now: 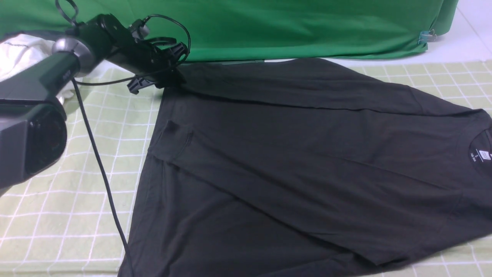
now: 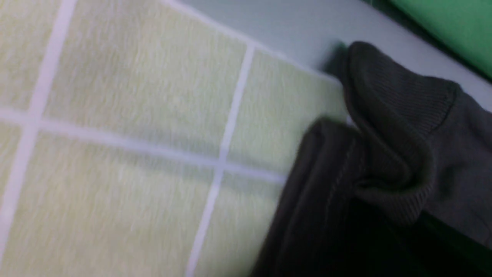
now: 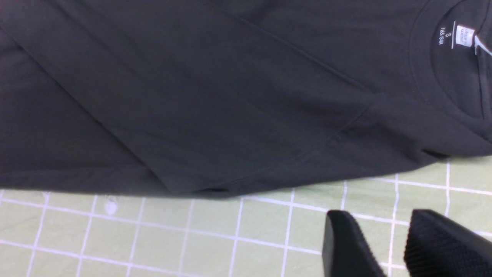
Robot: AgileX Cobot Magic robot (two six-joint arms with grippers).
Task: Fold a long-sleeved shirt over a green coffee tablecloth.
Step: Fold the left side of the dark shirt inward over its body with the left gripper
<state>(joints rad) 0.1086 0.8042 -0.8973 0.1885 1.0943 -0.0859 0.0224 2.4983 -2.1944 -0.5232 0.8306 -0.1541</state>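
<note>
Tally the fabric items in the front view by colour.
Black: 1, the long-sleeved shirt
Pale yellow-green with white grid: 1, the tablecloth
Deep green: 1, the backdrop sheet
White: 1, the garment at far left
Total: 4

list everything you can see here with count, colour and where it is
long-sleeved shirt: one, black, spread on the tablecloth, neck to the right
green coffee tablecloth: one, pale yellow-green with white grid, under the shirt
fabric sheet: one, deep green, along the back
white garment: one, far left, behind the left arm
cable: one, black, across the tablecloth's left
left gripper: one, black, jaws shut on the shirt's far cuff
right gripper: one, black, jaws open over tablecloth
</note>
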